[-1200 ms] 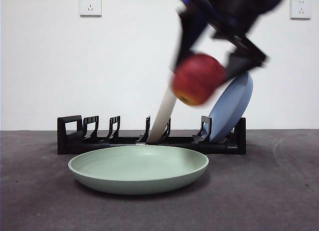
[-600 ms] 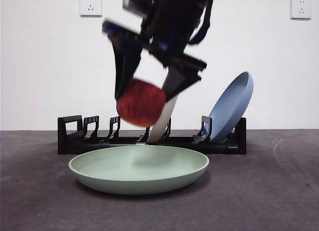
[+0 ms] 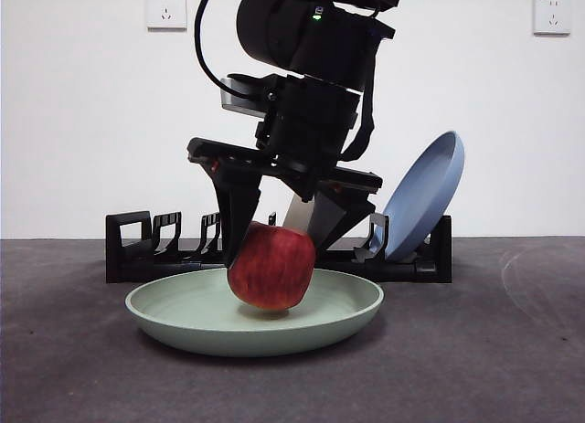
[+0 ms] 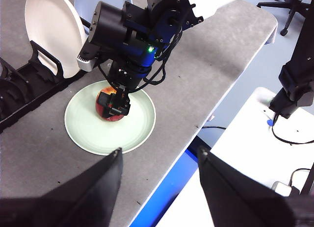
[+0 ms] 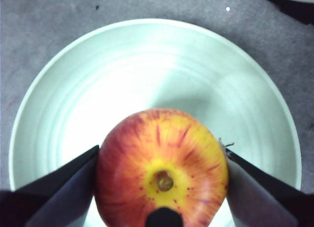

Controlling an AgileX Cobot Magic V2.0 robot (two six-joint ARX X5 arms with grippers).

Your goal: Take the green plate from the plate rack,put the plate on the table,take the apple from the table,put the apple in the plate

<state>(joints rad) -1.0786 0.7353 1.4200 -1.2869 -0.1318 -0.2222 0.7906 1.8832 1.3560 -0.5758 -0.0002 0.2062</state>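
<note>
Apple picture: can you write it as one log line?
right gripper: shut on apple | apple: low over green plate | left gripper: open, waiting | rack: behind

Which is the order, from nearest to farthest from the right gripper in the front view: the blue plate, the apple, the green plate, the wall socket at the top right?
1. The apple, held between the right gripper's fingers.
2. The green plate, directly below it on the table.
3. The blue plate, leaning in the plate rack behind.
4. The wall socket, at the top right on the wall.
</note>
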